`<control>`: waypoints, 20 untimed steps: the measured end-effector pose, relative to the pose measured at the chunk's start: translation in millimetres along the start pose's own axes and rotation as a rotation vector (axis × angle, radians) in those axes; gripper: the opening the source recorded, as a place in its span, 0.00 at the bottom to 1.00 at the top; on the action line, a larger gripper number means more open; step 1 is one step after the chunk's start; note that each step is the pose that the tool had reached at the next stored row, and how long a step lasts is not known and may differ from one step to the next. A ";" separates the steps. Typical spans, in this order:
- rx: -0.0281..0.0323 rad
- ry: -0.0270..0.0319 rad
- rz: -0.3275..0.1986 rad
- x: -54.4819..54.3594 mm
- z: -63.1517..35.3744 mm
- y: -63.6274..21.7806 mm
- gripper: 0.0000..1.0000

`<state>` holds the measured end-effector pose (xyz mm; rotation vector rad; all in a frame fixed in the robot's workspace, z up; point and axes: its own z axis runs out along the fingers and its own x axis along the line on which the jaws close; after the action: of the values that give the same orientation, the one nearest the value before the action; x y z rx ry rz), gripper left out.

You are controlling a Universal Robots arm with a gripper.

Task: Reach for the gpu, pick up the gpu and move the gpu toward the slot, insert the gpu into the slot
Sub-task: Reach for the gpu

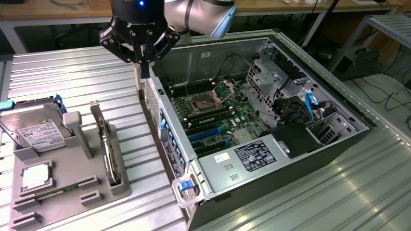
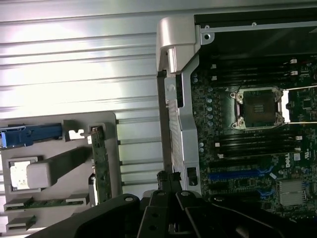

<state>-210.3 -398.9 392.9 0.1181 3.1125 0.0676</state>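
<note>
Reaching step: the gripper (image 1: 145, 73), fingers clenched on nothing, hangs well apart from the gpu (image 1: 106, 144) standing in its holder (image 1: 70, 190). I'd say grasping needs them opened.

Lab or workshop: opened computer tower (image 1: 289, 192) on ribbed metal table (image 1: 70, 77), loose cables (image 1: 385, 94) on floor, workbenches (image 1: 57, 12) behind

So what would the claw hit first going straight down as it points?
Most likely the computer case's rear wall edge, directly below the claw; depth is unclear, so it could instead land on the ribbed table beside it.
</note>
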 end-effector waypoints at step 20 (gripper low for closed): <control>0.0000 0.0000 0.000 23.6 -0.5 -1.8 0.11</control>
<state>-233.9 -399.0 392.8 0.1179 3.1126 0.0676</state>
